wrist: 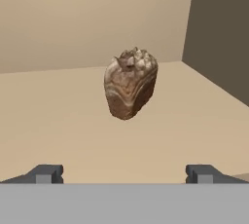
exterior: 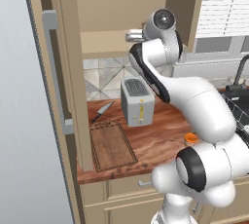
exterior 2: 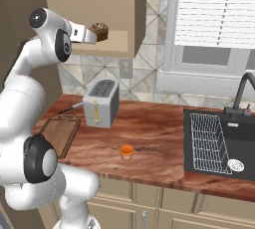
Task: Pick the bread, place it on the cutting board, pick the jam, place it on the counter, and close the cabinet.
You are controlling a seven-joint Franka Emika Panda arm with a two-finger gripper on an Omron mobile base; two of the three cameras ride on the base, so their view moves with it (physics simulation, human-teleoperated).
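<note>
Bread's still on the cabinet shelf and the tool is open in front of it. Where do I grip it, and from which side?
Grip the bread across its mid-body, on the two side faces, coming straight in from the open cabinet front as the tool now points. It stands upright and alone on the shelf, looks narrower than the open jaws, and its knobbly top seems a poorer hold.

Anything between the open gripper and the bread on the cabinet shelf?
Nothing. In the hand view, bare tan cabinet shelf runs from the gripper to the bread.
</note>
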